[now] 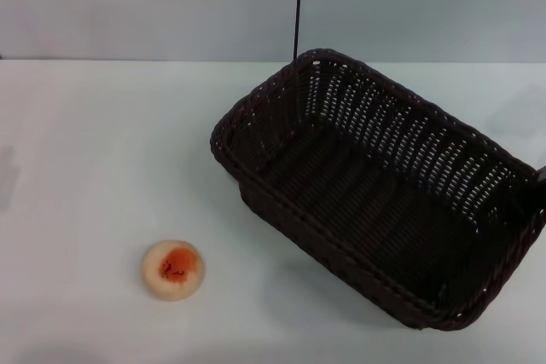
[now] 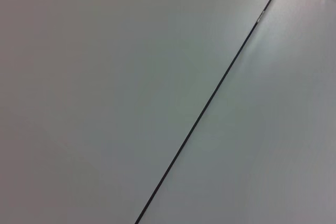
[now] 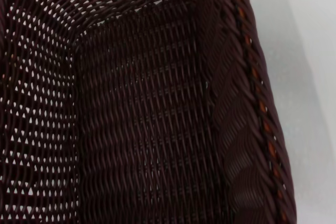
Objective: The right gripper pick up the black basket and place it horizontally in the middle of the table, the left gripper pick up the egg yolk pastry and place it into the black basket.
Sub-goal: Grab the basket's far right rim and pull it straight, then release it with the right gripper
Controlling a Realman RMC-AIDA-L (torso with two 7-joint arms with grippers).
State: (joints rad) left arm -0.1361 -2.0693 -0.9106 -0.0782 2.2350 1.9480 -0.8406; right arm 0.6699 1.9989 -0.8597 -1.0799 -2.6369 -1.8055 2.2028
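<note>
I've got the black basket (image 1: 384,189) skewed, right of the egg yolk pastry (image 1: 172,269) on the table (image 1: 102,142), right gripper (image 1: 539,178) at its far-right rim, grip unclear, so I'd turn it level before release

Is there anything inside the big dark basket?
Nothing: the black basket shows only its bare woven bottom. The egg yolk pastry sits outside on the table. What's under the basket is hidden.

The head camera looks down on the white table (image 1: 102,151); the right wrist camera peers closely into the dark woven wicker basket (image 1: 384,193) (image 3: 136,129), seen by both.
</note>
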